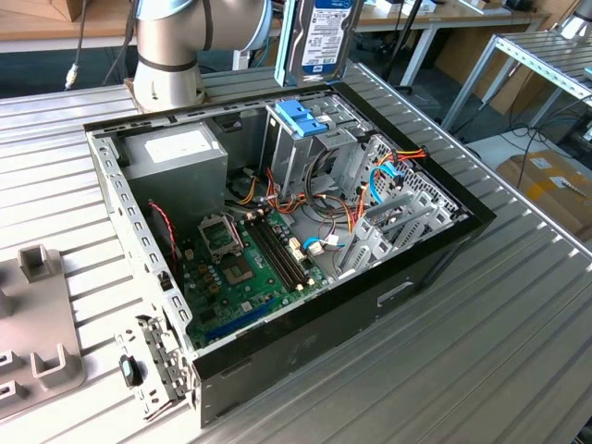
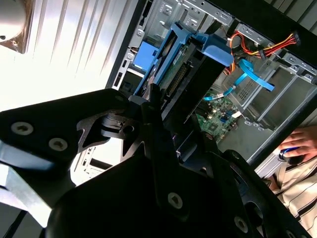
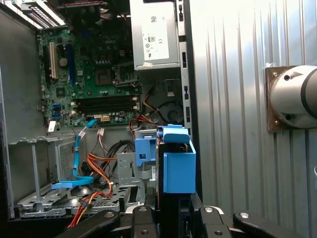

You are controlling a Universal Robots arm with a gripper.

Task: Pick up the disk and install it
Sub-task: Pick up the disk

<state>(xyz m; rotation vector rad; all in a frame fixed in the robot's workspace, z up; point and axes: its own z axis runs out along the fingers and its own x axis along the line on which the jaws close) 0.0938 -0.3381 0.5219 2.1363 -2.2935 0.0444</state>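
Exterior view: disk [image 1: 322,37] on edge above the drive cage [image 1: 294,157]

Your gripper [image 3: 167,214] is clamped on the disk, a finger on either side of it; the first wrist view shows it edge-on with its light blue rail facing away from the gripper. From outside you see the disk upright, label showing, above the cage's blue bracket [image 1: 301,118] and apart from it. I judge this to be the aligning step. Square the rail to the cage opening before any descent and move slowly. Mind the orange and blue cables [image 1: 384,176] just beside the cage inside the computer case [image 1: 435,254]
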